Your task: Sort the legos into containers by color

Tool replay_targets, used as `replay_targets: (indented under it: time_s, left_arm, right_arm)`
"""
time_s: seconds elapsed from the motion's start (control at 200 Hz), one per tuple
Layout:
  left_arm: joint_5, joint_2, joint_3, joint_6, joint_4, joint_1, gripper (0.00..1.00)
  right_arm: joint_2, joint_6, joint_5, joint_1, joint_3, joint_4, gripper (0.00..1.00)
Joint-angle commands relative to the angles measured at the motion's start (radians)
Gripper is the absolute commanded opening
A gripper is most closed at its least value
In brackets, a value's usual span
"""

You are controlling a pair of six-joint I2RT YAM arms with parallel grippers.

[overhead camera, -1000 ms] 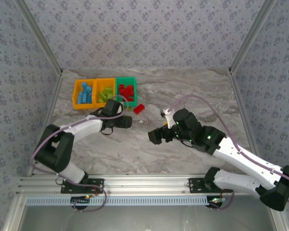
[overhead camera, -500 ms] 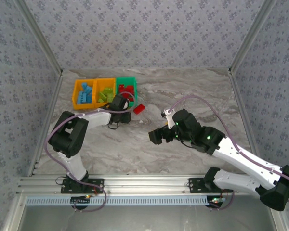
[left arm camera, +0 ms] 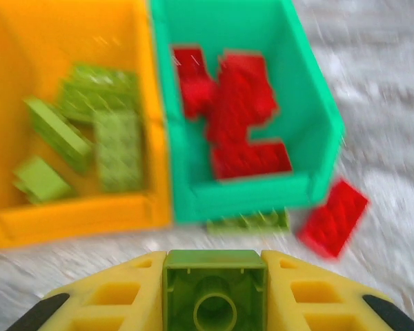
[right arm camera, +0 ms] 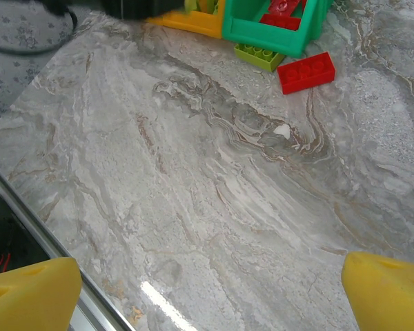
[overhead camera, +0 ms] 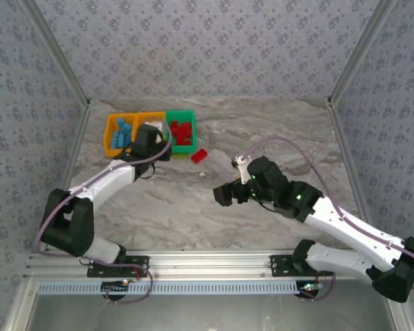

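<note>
My left gripper (overhead camera: 149,142) hangs at the near edge of the middle orange bin (overhead camera: 152,117), shut on a lime green brick (left arm camera: 214,286). That orange bin (left arm camera: 76,217) holds several lime green bricks (left arm camera: 114,148). The green bin (left arm camera: 317,131) to its right holds red bricks (left arm camera: 245,117). Blue bricks (overhead camera: 123,131) lie in the left orange bin (overhead camera: 109,138). On the table in front of the green bin lie one lime green brick (left arm camera: 248,221) and one red brick (left arm camera: 333,217). My right gripper (overhead camera: 224,195) hovers open over bare table, mid-table, with nothing between its fingers (right arm camera: 34,289).
The marble table (overhead camera: 262,131) is walled by patterned panels at the back and both sides. An aluminium rail (overhead camera: 214,261) runs along the near edge. From the right wrist, the loose red brick (right arm camera: 306,72) and lime brick (right arm camera: 260,55) lie far ahead by the green bin (right arm camera: 276,38).
My left gripper has swung from the table in front of the bins up and left to the middle orange bin. The right arm has stayed still.
</note>
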Motion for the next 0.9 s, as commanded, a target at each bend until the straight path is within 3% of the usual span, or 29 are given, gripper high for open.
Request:
replay_targets:
  time_s: [0.0,0.135,0.31,0.52,0.655,0.894]
  left_arm:
    - [-0.037,0.098,0.098,0.008,0.043,0.096,0.32]
    - [-0.030,0.255,0.265,0.051,0.005,0.151,0.33]
    - [-0.011,0.373,0.415,0.067,-0.014,0.176,0.57]
    - [0.006,0.290,0.401,0.058,-0.029,0.160,0.62]
    - [0.006,0.111,0.255,-0.027,-0.028,0.071,0.62]
    - [-0.045,-0.054,0.039,-0.119,-0.095,-0.197,0.64]
  right_arm:
    - [-0.026,0.022,0.021,-0.004,-0.003,-0.003,0.99]
    - [-0.052,0.025,0.036,-0.004,-0.009,-0.020,1.00]
    - [-0.078,0.035,0.059,-0.008,-0.012,-0.053,0.99]
    - [-0.089,0.036,0.063,-0.014,-0.017,-0.065,1.00]
    - [-0.079,0.041,0.064,-0.022,-0.029,-0.026,1.00]
    - [-0.036,0.048,0.044,-0.036,-0.024,0.010,1.00]
